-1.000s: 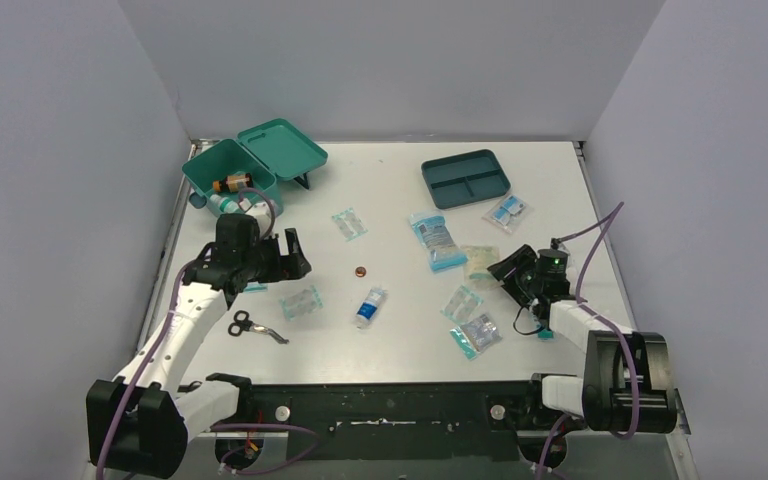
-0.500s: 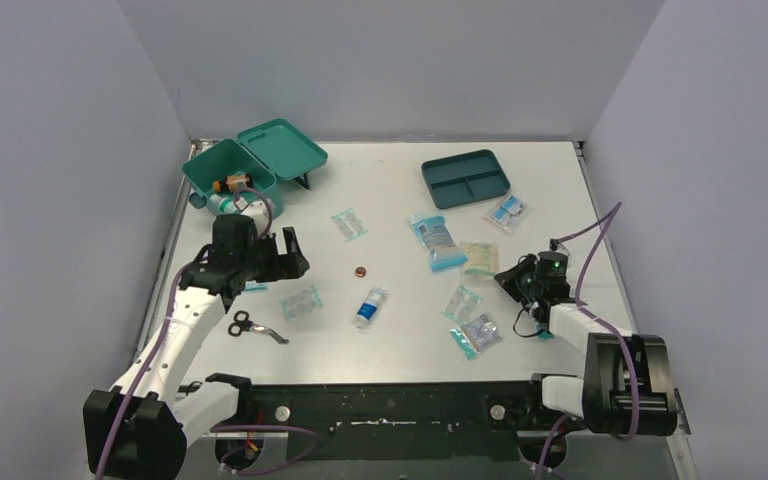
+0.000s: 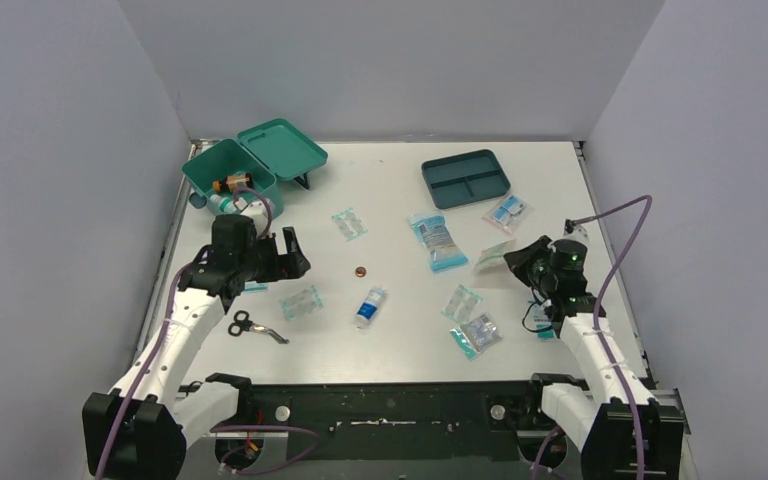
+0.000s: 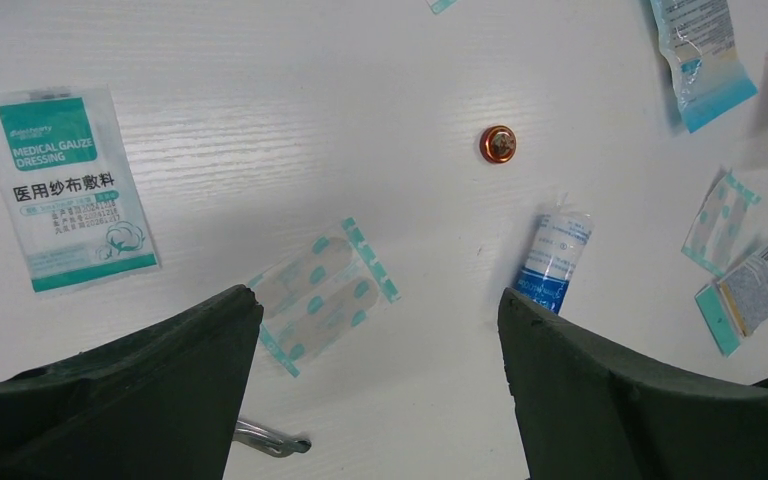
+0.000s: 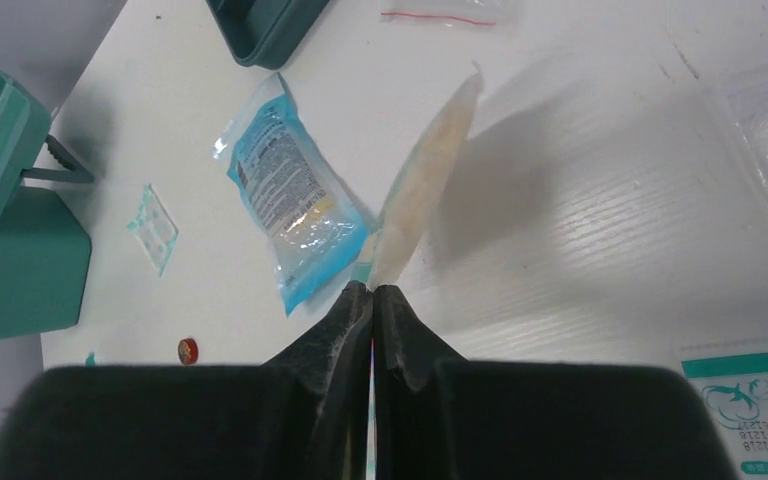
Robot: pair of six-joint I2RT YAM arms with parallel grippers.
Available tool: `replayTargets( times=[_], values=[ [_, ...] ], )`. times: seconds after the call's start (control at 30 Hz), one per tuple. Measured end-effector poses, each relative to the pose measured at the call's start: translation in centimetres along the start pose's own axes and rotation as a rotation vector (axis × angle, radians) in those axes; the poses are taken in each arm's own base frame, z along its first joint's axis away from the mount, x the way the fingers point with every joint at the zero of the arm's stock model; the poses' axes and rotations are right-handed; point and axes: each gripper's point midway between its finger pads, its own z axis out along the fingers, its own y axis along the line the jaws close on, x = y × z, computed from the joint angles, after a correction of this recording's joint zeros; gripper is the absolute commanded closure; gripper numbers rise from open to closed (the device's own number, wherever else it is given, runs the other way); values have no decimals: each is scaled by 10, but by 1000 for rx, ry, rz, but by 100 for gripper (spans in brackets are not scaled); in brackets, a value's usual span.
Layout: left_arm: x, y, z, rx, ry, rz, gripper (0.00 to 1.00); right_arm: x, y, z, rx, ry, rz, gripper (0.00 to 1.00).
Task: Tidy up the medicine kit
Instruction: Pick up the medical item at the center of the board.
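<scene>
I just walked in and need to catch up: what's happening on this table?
The right gripper is shut on one end of a pale packet, tipped up off the table. The left gripper hovers open over a bandage pack, holding nothing. The kit sits open at far left with a few items inside; other packets lie scattered outside it.

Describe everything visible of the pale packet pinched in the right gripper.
The pale packet is a thin, flat, cream-coloured pouch in what looks like clear film. The right gripper, jaws shut, pinches one end; the rest sticks out edge-on over the white table, throwing a shadow. It sits beside the blue sachet. Whether its far tip touches the table is unclear.
</scene>
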Motion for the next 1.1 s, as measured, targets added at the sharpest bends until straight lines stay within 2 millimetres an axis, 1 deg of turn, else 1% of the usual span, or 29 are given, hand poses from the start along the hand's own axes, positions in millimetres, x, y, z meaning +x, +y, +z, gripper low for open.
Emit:
replayTargets(
  times=[0.1, 0.27, 0.37, 0.43, 0.63, 0.8, 0.97, 1.1],
  values=[
    [2, -2, 2, 8, 12, -7, 15, -13, 14, -11, -12, -13, -13, 100],
    [6, -7, 6, 20, 36, -2, 18, -37, 44, -25, -49, -31, -34, 100],
    [0, -18, 6, 43, 24, 14, 18, -40, 61, -33, -82, -20, -49, 100],
    [-5, -26, 5, 64, 12, 30, 19, -36, 74, -37, -106, 2, -61, 100],
    [-13, -61, 5, 173, -13, 88, 19, -13, 117, -53, -207, 84, -75, 100],
    [-14, -105, 0, 318, -38, 155, 19, 9, 141, -62, -263, 151, -17, 100],
    [-17, -151, -2, 438, -58, 248, 19, 29, 159, -71, -294, 212, 47, 100],
    [-7, -191, -2, 520, -81, 389, 19, 47, 174, -80, -316, 256, 84, 100]
  ],
)
